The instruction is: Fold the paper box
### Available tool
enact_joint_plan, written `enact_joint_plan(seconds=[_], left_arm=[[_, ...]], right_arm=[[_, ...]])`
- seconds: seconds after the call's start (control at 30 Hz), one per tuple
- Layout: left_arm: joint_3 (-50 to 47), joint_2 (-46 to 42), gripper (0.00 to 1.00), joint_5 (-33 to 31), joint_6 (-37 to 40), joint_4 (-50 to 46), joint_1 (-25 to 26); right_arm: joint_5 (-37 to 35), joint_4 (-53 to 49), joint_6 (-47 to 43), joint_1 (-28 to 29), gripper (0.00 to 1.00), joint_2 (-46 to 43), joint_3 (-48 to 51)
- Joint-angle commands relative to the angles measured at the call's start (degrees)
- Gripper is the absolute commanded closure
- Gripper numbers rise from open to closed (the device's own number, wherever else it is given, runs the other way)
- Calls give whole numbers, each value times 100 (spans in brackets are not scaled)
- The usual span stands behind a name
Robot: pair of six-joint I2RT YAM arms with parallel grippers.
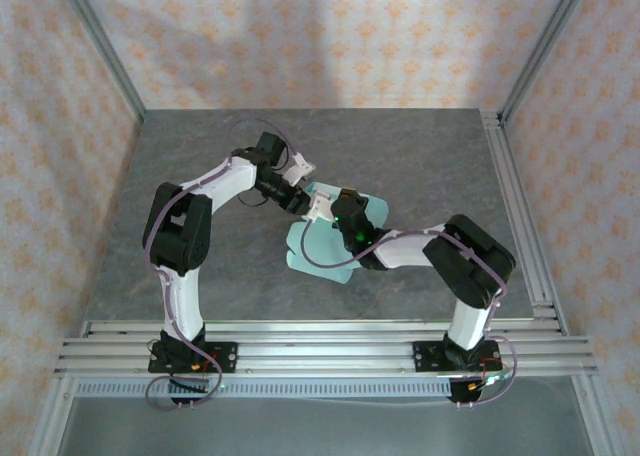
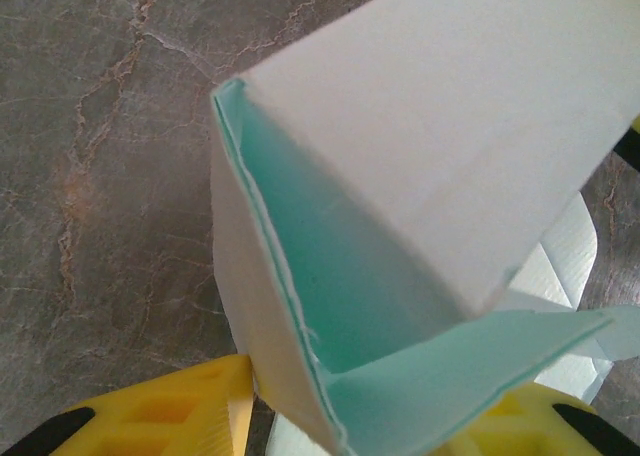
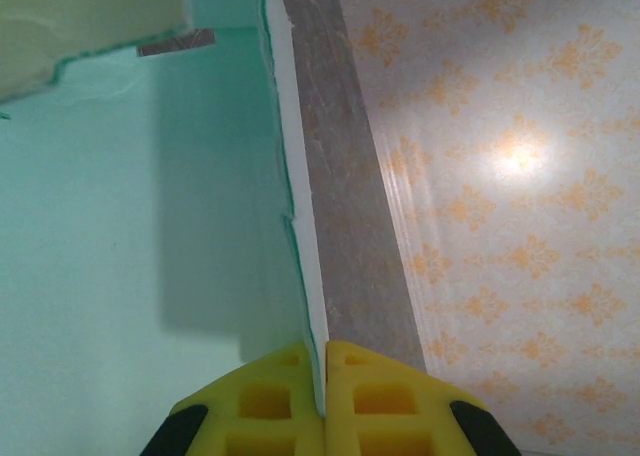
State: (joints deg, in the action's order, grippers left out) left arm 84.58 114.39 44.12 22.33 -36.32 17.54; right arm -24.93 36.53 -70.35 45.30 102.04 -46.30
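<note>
The paper box [image 1: 305, 244] lies near the middle of the surface [image 1: 200, 176], a little toward the near edge, with both arms meeting over it. We see it part-folded. In the left wrist view two white-backed walls [image 2: 430, 126] stand up and meet at a corner, a mint flap [image 2: 450, 376] juts out at the bottom, and the hollow between them shows only its own mint lining [image 2: 340, 276]. More of the flat sheet [image 2: 565, 256] spreads on the surface beyond the raised walls. The left claw [image 2: 360, 406] has its yellow fingers [image 2: 160, 416] set wide apart, one on each side of the raised corner. The pad at the lower left of that view lies against the outer wall; we cannot tell whether the other pad touches the card. The right claw [image 3: 323, 361] is pinched together on the thin edge of one panel [image 3: 150, 226], with the white card edge running straight up from between its pads. Past that edge the right wrist view takes in a strip of the grey tabletop and the orange-patterned wall [image 3: 520, 176]. From above, mint card shows on either side of the two wrists.
</note>
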Motion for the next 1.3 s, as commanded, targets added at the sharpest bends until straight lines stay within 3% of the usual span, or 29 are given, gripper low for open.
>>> enact_joint_plan(seconds=[0.0, 0.27, 0.4, 0.5, 0.8, 1.07, 1.27], left_arm=[[-22, -66, 58, -141, -44, 127, 53], [-25, -1, 58, -500, -320, 279, 162], [-20, 35, 58, -535, -431, 309, 158], [5, 63, 58, -570, -474, 318, 161], [85, 171, 59, -636, -577, 327, 162], [138, 215, 59, -641, -582, 288, 162], [138, 224, 59, -620, -589, 317, 159]], right_arm=[[266, -589, 425, -3, 100, -47, -104], [313, -653, 560, 5, 98, -42, -230], [402, -784, 727, 5, 88, -118, -282], [533, -997, 929, 5, 70, -237, -300], [881, -1574, 1550, -40, 65, -542, -342], [1722, -2339, 2632, -192, 45, -1136, -537], [2242, -2529, 3335, -341, 40, -1516, -537]])
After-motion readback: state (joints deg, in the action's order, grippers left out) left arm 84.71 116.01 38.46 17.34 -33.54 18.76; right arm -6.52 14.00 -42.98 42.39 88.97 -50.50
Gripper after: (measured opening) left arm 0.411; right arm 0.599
